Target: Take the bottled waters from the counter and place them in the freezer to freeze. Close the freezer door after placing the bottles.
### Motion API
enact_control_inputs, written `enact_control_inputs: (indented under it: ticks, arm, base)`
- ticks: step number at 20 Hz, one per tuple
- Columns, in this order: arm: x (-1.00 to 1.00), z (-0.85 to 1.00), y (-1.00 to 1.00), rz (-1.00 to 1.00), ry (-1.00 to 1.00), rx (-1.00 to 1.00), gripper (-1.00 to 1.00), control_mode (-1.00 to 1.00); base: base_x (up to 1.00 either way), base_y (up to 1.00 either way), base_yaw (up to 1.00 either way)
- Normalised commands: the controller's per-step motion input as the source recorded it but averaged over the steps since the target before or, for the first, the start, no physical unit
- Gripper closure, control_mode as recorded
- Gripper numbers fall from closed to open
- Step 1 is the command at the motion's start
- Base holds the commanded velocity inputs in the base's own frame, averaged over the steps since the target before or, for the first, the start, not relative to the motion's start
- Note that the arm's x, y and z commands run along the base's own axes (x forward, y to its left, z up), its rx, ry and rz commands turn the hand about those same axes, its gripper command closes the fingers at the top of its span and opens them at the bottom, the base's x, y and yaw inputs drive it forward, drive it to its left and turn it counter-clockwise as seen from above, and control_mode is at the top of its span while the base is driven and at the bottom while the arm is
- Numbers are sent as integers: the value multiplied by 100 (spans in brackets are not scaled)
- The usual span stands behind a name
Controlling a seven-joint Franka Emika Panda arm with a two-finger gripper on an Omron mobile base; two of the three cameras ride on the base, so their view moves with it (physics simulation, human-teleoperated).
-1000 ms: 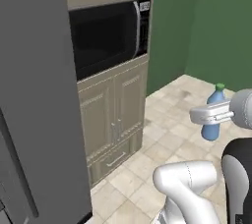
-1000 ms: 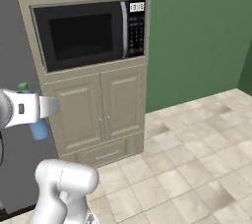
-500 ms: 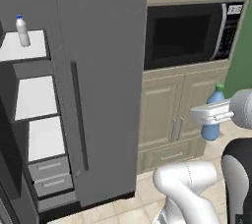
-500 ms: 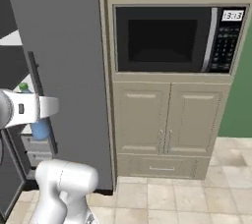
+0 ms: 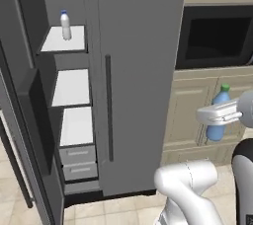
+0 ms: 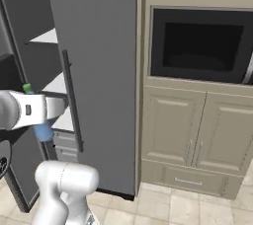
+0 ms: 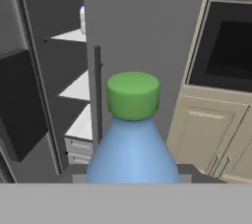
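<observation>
The gripper [image 5: 217, 116] pinches the blue bottle [image 5: 218, 115] upright, so it can stand on a shelf. The freezer [image 5: 69, 95] waits open at ten o'clock, with the white bottle [image 5: 65, 25] inside.

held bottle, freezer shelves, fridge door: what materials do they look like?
Green-capped bottle: blue-tinted translucent plastic, by its smooth look; cap opaque matte green plastic.
Freezer shelves: flat matte white, plastic or coated; can't tell which.
Fridge door: uniform matte grey, likely painted metal; dark bar handle.

A whitish bottle [image 5: 65, 25] with a blue cap stands upright on the freezer's top white shelf [image 5: 63, 44].
</observation>
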Motion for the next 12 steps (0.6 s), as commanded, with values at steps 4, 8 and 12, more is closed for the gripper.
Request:
enact_control_inputs:
  ticks: [4,8,12]
  arm:
    - [0,0,0,0,0,0,100,100]
    - [0,0,0,0,0,0,100,100]
    - [0,0,0,0,0,0,100,100]
  base:
    - [0,65,21]
    - [0,56,15]
    - [0,39,9]
